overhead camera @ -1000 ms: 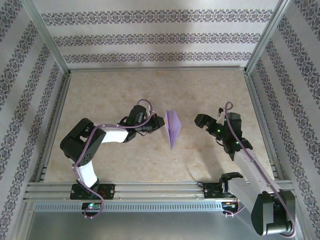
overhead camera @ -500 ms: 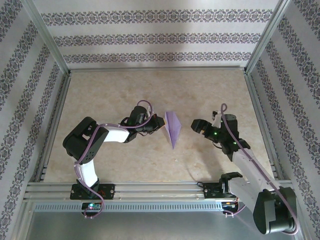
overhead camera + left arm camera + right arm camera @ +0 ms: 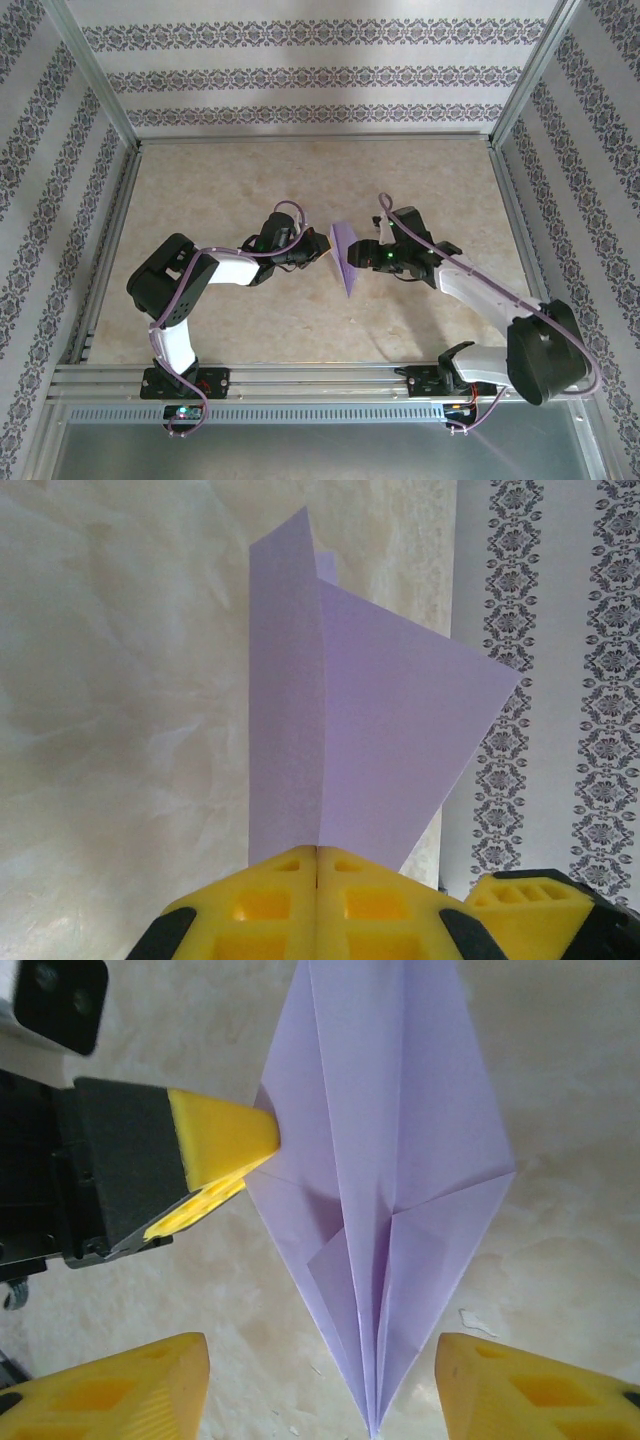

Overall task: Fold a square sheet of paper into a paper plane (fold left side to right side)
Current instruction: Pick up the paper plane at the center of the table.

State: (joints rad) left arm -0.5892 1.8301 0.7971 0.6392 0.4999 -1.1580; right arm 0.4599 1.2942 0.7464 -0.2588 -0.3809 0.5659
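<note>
The square sheet is folded into the paper plane (image 3: pixel 345 256), a narrow lavender dart with a centre crease and its tip pointing toward the near edge. My left gripper (image 3: pixel 322 247) is shut on the plane's left wing, the yellow fingers (image 3: pixel 290 880) pressed together with the paper (image 3: pixel 370 740) rising from between them. My right gripper (image 3: pixel 364 256) is open just right of the plane. In the right wrist view its fingertips (image 3: pixel 150 1380) straddle the plane's tip (image 3: pixel 385 1160) without touching, and the left gripper's fingers (image 3: pixel 225 1145) pinch the wing edge.
The beige marbled table (image 3: pixel 220 180) is fenced by aluminium rails (image 3: pixel 310 139) and patterned walls. Both arm bases sit on the near rail (image 3: pixel 300 378).
My right arm has swung left across the table, bringing its open gripper up to the plane. The left gripper and the plane have stayed in place.
</note>
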